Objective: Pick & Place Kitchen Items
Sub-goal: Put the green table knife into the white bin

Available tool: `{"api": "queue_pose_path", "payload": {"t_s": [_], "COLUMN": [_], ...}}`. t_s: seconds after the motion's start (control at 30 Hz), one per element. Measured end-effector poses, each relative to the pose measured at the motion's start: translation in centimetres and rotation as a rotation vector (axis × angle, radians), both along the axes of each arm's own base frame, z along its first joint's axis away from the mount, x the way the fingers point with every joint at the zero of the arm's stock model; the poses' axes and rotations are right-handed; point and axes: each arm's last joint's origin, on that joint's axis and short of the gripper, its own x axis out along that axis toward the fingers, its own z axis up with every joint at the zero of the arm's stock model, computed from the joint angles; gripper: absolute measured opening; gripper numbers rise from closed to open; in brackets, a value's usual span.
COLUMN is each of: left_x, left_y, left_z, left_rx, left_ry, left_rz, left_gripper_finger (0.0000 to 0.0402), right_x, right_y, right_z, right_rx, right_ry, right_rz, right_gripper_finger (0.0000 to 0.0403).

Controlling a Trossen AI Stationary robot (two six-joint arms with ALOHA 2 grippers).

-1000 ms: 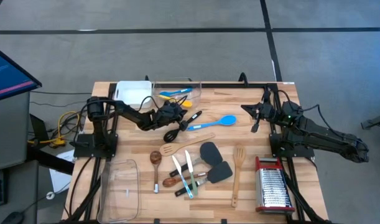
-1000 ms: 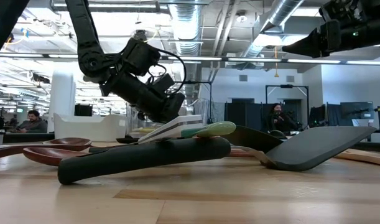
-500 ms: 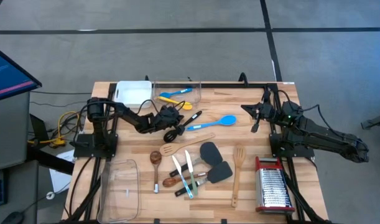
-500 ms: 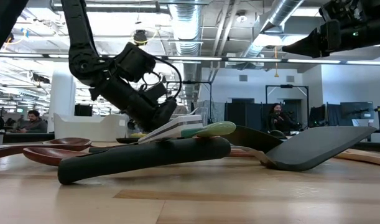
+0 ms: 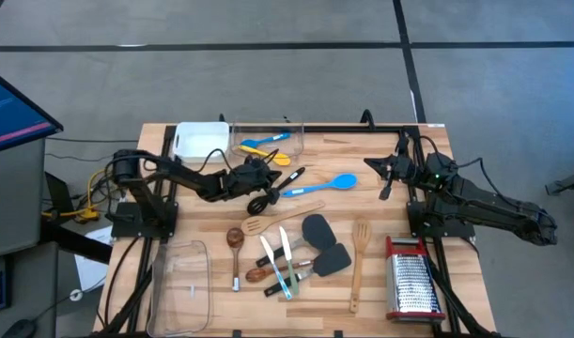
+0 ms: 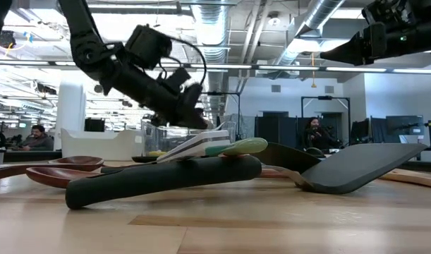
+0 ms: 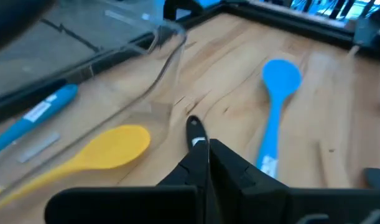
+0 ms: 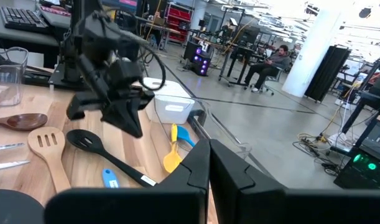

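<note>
Left gripper (image 5: pixel 266 176): your fingers are squeezed shut and hold nothing.
Black slotted spoon (image 5: pixel 275 190): right under those fingers, lying slantwise, handle toward the far side.
Nearer arm: your left one.
Right gripper (image 5: pixel 369 161): shut, empty, far off.

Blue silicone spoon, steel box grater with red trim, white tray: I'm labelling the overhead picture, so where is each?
Blue silicone spoon (image 5: pixel 342 181): high view, on its bowl.
Steel box grater with red trim (image 5: pixel 413 285): high view, on its grating face.
White tray (image 5: pixel 201 141): high view, on its bare floor.
</note>
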Motion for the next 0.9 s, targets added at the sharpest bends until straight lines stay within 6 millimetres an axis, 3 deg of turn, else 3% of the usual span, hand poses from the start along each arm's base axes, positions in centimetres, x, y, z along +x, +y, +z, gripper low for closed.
{"api": "queue_pose_path", "payload": {"t_s": [0.3, 0.9], "left_x": [-1.0, -2.9], "left_y": [-1.3, -5.5], "left_z": [2.8, 9.2], "left_rx": [-0.002, 0.094], "left_ry": [0.01, -0.168], "left_rz": [-0.035, -0.2], "left_gripper_finger": [0.0001, 0.0001], "right_x": [0.0, 0.0], "right_y": [0.0, 0.0], "right_z": [0.0, 0.0], "right_rx": [0.0, 0.0], "right_ry": [0.0, 0.0], "right_rz": [0.0, 0.0], "right_gripper_finger": [0.0001, 0.0001]}}
